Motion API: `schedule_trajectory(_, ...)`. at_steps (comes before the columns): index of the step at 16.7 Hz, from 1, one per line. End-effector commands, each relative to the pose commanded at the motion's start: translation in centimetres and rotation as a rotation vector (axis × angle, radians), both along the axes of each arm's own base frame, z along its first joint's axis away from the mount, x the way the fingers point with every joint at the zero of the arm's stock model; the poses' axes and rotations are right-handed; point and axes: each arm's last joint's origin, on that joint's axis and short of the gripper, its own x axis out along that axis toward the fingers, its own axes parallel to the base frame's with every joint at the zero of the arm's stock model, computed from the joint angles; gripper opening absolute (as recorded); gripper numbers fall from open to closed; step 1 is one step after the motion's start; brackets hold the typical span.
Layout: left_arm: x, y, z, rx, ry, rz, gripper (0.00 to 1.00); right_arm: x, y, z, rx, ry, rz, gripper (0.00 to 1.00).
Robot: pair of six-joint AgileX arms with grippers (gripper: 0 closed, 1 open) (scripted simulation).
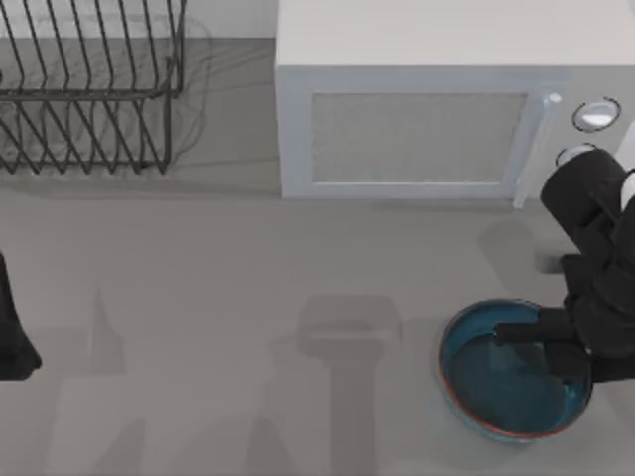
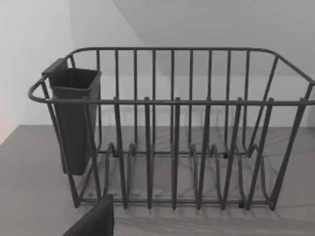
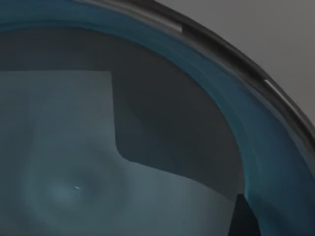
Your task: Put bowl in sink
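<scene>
The bowl (image 1: 496, 382) sits on the table (image 1: 248, 297) near its right front, empty, its teal inside close up in the right wrist view (image 3: 147, 147). One microwave (image 1: 427, 119) stands behind it; one empty wire dish rack (image 1: 89, 89) at back left. The right gripper (image 1: 526, 342) reaches over its rim; whether its fingers grip, I cannot tell. The left arm (image 1: 15, 327) is parked at the left edge.

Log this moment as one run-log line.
right end effector: over bowl, near right | left arm: parked left edge | bowl: on table, before microwave | sink: unseen
</scene>
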Motion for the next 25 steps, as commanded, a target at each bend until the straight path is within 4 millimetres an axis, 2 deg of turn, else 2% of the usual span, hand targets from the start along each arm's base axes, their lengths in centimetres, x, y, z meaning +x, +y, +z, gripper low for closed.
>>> schedule_trajectory(6, 0.0, 0.0, 0.0, 0.000, 0.000, 0.000, 1.00, 0.0, 0.0, 0.1, 0.000, -0.002, 0.000, 0.00)
schedule_trajectory(8, 0.0, 0.0, 0.0, 0.000, 0.000, 0.000, 1.00, 0.4, 0.2, 1.0, 0.001, -0.004, 0.000, 0.00)
schedule_trajectory(10, 0.0, 0.0, 0.0, 0.000, 0.000, 0.000, 1.00, 1.0, 0.5, 2.8, 0.002, -0.006, -0.001, 0.00)
schedule_trajectory(13, 0.0, 0.0, 0.0, 0.000, 0.000, 0.000, 1.00, 1.2, 0.6, 6.9, -0.008, 0.015, -0.001, 0.00)
schedule_trajectory(17, 0.0, 0.0, 0.0, 0.000, 0.000, 0.000, 1.00, 0.6, 0.3, 12.6, -0.010, 0.022, -0.001, 0.00)
schedule_trajectory(19, 0.0, 0.0, 0.0, 0.000, 0.000, 0.000, 1.00, 0.2, 0.1, 14.5, -0.003, 0.005, -0.001, 0.00)
schedule_trajectory(21, 0.0, 0.0, 0.0, 0.000, 0.000, 0.000, 1.00, 0.0, 0.0, 15.1, 0.000, -0.002, 0.000, 0.00)
schedule_trajectory(25, 0.0, 0.0, 0.0, 0.000, 0.000, 0.000, 1.00, 0.0, 0.1, 14.9, -0.001, 0.002, 0.002, 0.00)
